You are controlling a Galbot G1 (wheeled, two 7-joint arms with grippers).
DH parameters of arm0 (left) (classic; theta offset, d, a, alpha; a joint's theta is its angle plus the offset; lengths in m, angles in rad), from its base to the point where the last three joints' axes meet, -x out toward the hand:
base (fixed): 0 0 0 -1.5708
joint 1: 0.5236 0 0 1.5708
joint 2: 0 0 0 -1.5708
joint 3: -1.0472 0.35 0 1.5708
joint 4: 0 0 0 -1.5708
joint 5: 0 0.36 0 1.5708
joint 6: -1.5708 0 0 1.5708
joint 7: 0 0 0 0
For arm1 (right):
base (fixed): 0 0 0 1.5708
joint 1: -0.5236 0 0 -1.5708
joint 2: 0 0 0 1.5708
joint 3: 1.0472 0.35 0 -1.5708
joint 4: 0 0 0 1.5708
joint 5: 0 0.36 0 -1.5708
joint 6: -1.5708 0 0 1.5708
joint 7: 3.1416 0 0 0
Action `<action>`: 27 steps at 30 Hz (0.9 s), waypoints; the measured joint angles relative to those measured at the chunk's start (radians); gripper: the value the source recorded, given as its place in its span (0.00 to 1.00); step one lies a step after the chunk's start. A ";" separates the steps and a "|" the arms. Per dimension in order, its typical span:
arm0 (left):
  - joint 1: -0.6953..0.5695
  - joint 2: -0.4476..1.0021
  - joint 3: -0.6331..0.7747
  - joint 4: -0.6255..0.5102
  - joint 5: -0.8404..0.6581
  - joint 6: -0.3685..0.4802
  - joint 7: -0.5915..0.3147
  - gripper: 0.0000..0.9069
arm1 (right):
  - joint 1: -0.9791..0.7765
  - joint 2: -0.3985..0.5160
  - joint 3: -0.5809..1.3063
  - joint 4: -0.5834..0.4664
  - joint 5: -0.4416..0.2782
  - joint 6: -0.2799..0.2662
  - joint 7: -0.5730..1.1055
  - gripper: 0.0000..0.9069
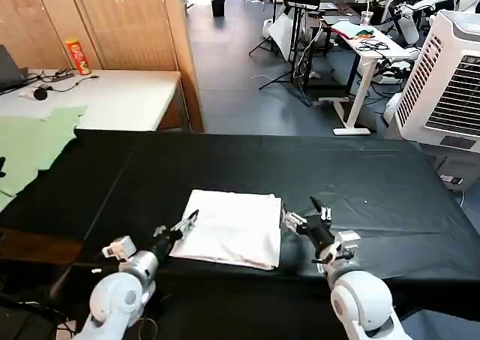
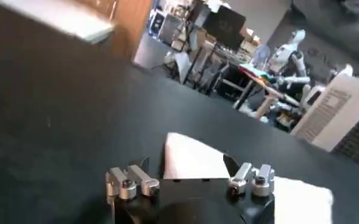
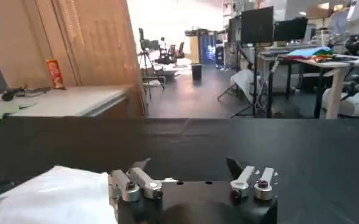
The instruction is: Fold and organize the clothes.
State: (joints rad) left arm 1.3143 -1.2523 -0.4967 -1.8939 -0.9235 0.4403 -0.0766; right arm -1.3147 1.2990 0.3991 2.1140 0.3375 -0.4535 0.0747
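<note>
Black cloth covers the worktop (image 1: pixel 375 175) in front of me. Nearest to me, my left end effector (image 1: pixel 187 224) sits low at the near left corner of the folded white T-shirt (image 1: pixel 232 227), fingers spread wide with nothing between them. My right end effector (image 1: pixel 304 214) waits just beside the shirt's right edge, also spread wide and empty. Farther off to my left, a pale green cloth (image 1: pixel 34 145) lies on a white table (image 1: pixel 127 96).
</note>
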 joint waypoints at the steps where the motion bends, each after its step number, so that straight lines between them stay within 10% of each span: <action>1: 0.000 -0.002 -0.003 0.003 -0.018 0.005 -0.001 0.18 | -0.001 0.000 0.002 0.000 0.000 0.001 0.000 0.97; 4: -0.004 -0.008 -0.009 0.005 -0.070 0.017 -0.004 0.00 | -0.003 0.001 0.003 0.000 0.000 0.004 0.000 0.97; 16: -0.025 -0.019 -0.002 0.027 -0.064 0.021 -0.005 0.00 | -0.006 0.010 0.003 0.000 -0.006 0.005 0.001 0.97; 27: -0.032 0.085 -0.066 -0.034 0.243 0.025 -0.031 0.00 | -0.008 0.018 0.000 -0.011 -0.040 0.008 0.001 0.97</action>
State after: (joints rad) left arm 1.2820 -1.1676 -0.5625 -1.9277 -0.6809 0.4648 -0.1079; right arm -1.3224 1.3165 0.3995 2.1030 0.2973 -0.4453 0.0760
